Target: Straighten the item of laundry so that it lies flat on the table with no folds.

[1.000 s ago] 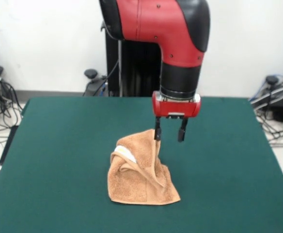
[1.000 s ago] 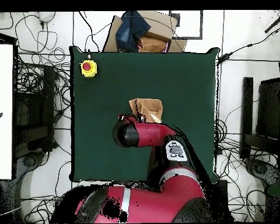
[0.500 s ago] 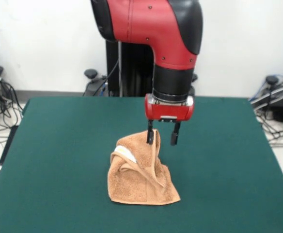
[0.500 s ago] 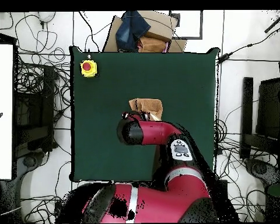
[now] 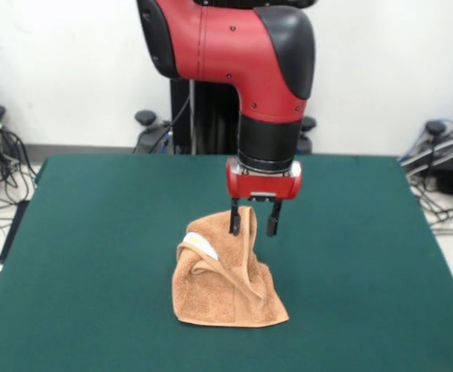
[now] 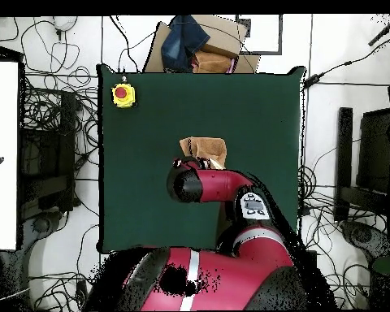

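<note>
Front view, left to right. Large rectangular table (image 5: 95, 256) covered in plain dark green felt-like cloth, spread well out to both sides of and below the end effector. Light orange-tan terry-cloth hand towel (image 5: 225, 279), crumpled into a folded heap near the table's middle, mostly below and to the left of the gripper, top fold peaked upward, lower edge flat on the cloth. Small white label (image 5: 202, 246) showing on the heap's upper left, down-left of the fingertips. Black two-fingered gripper (image 5: 251, 225) on a red wrist block, hung straight down from the red and black arm (image 5: 234, 46), jaws parted, a clear gap between them; left finger in front of or touching the towel's raised peak, contact not clear; right finger beside the peak over bare green.

Overhead view, left to right. Yellow box with a red round button (image 6: 123, 95) on the table's corner, well up and left of the arm's end. Towel (image 6: 205, 149) just above the arm's black wrist, partly covered by it. Brown cardboard box with dark blue cloth (image 6: 200, 45) beyond the table's top edge.
</note>
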Motion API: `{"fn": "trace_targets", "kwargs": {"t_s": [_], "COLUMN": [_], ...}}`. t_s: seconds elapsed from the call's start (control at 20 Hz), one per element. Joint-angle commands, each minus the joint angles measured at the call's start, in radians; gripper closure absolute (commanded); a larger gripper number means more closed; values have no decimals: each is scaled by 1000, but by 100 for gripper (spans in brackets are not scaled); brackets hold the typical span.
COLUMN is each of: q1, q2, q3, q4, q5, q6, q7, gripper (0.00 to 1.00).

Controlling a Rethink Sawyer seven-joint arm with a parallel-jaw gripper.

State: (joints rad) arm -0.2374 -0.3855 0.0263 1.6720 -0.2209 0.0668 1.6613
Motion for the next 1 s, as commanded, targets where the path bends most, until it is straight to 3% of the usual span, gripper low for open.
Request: {"fn": "trace_targets", "kwargs": {"t_s": [0.05,1.0], "q1": [28,2], "q2": [60,147], "q3": [61,77], "q4": [-41,-163], "q5": [-37,-81], "q6": [27,15], "q7": [73,29], "gripper": [0,0]}}
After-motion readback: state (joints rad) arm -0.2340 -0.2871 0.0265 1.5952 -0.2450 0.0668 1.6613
